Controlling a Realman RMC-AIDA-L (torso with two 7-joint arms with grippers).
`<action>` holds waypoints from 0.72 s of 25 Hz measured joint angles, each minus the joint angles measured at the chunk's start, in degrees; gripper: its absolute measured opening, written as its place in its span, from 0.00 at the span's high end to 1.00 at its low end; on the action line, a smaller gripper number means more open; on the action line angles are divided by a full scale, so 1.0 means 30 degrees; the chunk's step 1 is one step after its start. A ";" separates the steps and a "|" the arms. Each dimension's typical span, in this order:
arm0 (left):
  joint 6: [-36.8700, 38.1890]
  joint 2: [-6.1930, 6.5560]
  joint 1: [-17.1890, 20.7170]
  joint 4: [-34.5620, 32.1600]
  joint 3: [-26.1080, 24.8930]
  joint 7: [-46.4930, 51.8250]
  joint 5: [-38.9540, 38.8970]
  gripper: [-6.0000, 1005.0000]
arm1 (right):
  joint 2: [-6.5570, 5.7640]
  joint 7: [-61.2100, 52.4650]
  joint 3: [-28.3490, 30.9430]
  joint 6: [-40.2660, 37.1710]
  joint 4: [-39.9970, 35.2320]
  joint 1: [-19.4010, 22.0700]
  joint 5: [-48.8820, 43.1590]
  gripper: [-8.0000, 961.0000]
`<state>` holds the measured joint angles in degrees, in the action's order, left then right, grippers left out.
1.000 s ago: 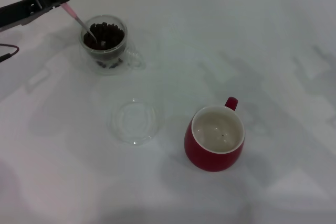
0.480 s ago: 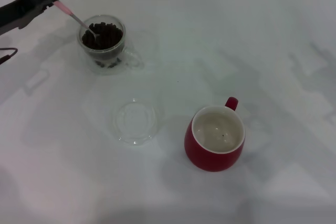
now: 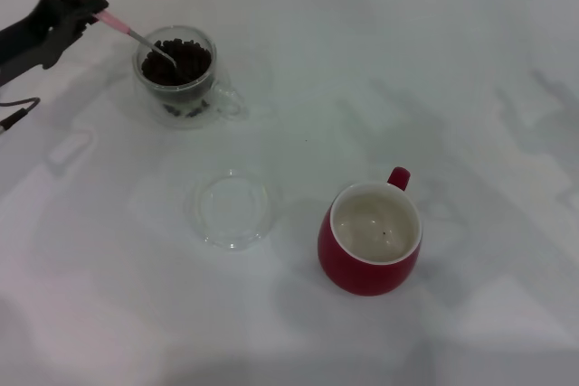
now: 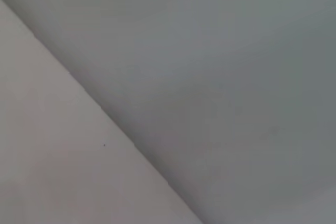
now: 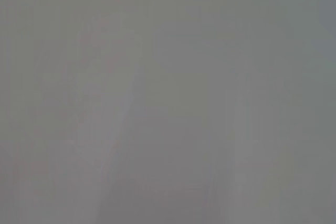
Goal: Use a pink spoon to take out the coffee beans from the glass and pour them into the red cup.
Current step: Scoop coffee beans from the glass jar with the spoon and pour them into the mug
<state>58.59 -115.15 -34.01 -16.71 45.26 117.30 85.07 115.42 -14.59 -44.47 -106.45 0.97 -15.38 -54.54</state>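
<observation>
In the head view the clear glass (image 3: 181,79) stands at the far left of the table, filled with dark coffee beans (image 3: 181,59). My left gripper (image 3: 89,4) is shut on the pale pink handle of the pink spoon (image 3: 127,32), left of the glass. The spoon slants down to the right and its metal bowl rests on the beans near the middle of the glass. The red cup (image 3: 370,240) stands near the front right, its cream inside nearly bare. The right gripper is out of view, and both wrist views show only blank grey surface.
A flat round clear glass dish (image 3: 232,208) lies between the glass and the red cup. A dark cable (image 3: 16,113) runs off the left edge. The white table (image 3: 434,70) stretches open to the right and front.
My left gripper has hardly moved from its place. The spoon has flattened its slant, but its bowl is still in the beans.
</observation>
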 joint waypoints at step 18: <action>0.1809 0.0032 0.1593 0.0210 0.0004 0.0121 -0.2872 0.87 | -0.0008 -0.0239 0.0000 0.0159 0.0002 -0.0118 0.0000 0.37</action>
<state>64.02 -115.05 -29.23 -16.08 45.27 117.66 76.46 115.40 -15.31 -44.47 -105.97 0.98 -15.74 -54.54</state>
